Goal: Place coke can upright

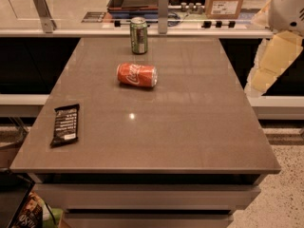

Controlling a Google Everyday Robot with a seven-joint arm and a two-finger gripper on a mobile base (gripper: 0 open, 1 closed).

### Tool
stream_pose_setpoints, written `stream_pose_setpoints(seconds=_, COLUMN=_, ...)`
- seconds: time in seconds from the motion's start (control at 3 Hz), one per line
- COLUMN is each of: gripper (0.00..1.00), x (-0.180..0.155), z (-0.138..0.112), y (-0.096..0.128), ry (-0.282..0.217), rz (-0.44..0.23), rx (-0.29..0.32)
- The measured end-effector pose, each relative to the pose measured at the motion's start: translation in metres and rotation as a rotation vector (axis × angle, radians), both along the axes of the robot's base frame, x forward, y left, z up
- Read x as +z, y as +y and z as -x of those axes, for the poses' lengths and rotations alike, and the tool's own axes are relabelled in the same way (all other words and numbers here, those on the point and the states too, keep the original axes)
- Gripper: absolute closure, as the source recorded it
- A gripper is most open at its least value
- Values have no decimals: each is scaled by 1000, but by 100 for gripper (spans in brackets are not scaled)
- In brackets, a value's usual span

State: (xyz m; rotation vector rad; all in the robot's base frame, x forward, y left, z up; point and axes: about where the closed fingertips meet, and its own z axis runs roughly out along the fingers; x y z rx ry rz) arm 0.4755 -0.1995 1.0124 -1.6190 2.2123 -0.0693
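Note:
The coke can [137, 75] lies on its side on the brown table [190, 127], in the far middle part, with its long axis left to right. Its red side with white script faces up. Part of my arm [278, 46], white and cream, shows at the right edge, beyond the table's right side and well away from the can. The gripper itself is in view.
A green can [138, 34] stands upright near the table's far edge, just behind the coke can. A black snack packet [65, 124] lies flat near the left edge. A counter with a tray [135, 1] and a cardboard box [227, 1] runs behind the table.

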Motion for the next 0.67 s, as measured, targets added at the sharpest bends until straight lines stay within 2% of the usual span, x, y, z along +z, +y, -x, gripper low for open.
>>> stream_pose_setpoints(seconds=0.33, gripper=0, x=9, z=-24, y=10, ry=10, rz=-68, rx=-43)
stream_pose_setpoints(seconds=0.67, gripper=0, x=13, z=-52, y=24, ry=20, rz=-106, rx=-97)
